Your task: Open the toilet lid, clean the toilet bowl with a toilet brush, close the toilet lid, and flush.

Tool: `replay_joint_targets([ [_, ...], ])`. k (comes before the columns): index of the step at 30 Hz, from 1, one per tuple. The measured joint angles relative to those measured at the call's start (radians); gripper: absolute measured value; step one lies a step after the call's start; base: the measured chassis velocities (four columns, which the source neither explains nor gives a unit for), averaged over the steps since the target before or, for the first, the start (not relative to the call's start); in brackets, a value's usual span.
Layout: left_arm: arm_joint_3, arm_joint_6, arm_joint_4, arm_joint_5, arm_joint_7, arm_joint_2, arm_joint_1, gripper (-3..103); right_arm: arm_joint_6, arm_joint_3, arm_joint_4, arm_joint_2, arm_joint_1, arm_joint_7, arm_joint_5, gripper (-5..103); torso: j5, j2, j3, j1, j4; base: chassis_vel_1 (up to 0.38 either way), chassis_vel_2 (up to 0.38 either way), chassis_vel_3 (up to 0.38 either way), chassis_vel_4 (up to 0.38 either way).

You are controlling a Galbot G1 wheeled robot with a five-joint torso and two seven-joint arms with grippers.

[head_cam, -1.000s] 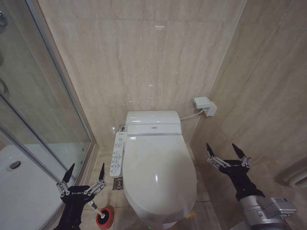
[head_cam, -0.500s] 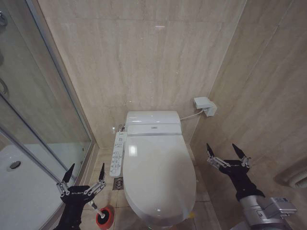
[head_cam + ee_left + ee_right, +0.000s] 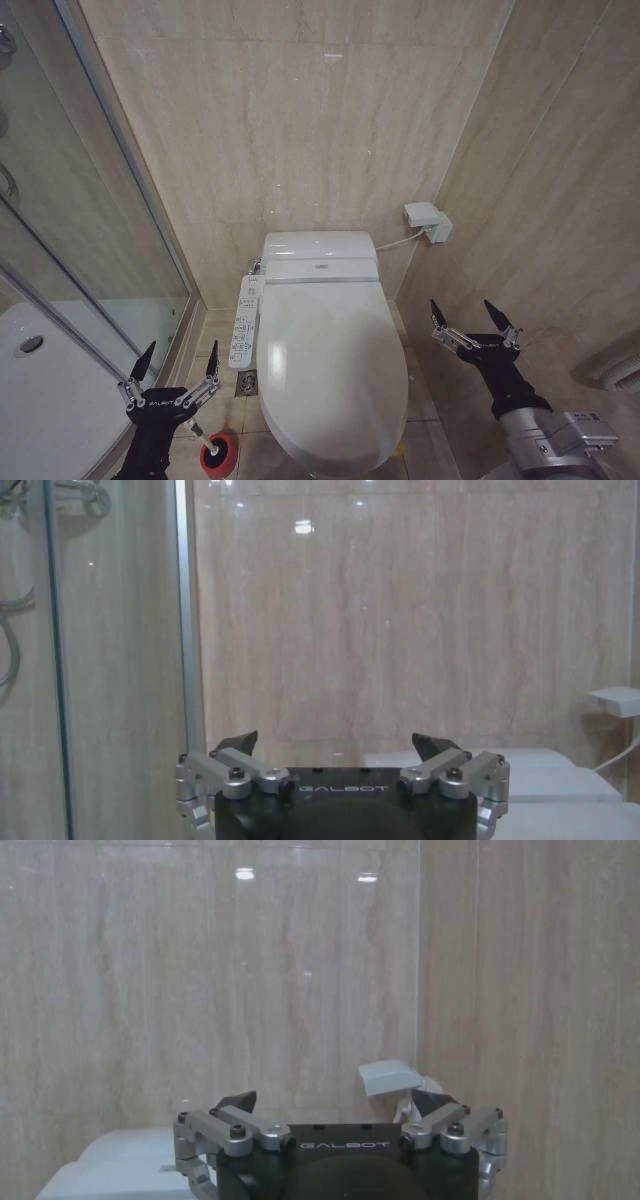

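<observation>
Both my grippers hang spread wide with nothing in them, the left gripper (image 3: pixel 178 365) at lower left above the toilet brush (image 3: pixel 200 436) in its red holder (image 3: pixel 219 455), the right gripper (image 3: pixel 472 319) at lower right, flanking the closed toilet lid (image 3: pixel 330 375) at lower centre.

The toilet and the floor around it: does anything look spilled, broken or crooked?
Nothing stands out. The lid lies flat and shut, the brush stands in its red holder on the floor, and both open grippers, left and right, hang beside the toilet.
</observation>
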Motion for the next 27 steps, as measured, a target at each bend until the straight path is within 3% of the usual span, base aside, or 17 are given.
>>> replay_joint_targets([
  [27, 0.0, 0.0, 0.0, 0.0, 0.0, 0.0, 0.0, 100, 0.0, 0.0, 0.0, 0.0, 0.0, 0.0, 0.0, 100, 0.0, 0.0, 0.0, 0.0, 0.0, 0.0, 0.0, 0.0, 0.0],
])
